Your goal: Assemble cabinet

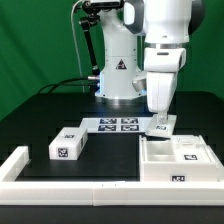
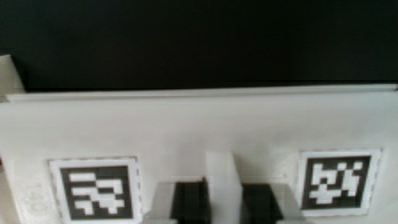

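1 upright arm (image 1: 163, 45), tool (image 1: 160, 121) tight on cabinet panel (image 2: 196, 125)

Bright, even light — the white cabinet (image 1: 176, 160) glares against the black tabletop (image 1: 40, 112), shadows faint. Wrist view soft and blurred close up.

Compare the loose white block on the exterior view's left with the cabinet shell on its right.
The block is small and compact; the shell is clearly wider. The block lies alone on the black table; the shell sits by the front rail. The block is untouched; the gripper stands at the shell's far side, shut on a thin white part. Both are white and carry black-and-white tags.
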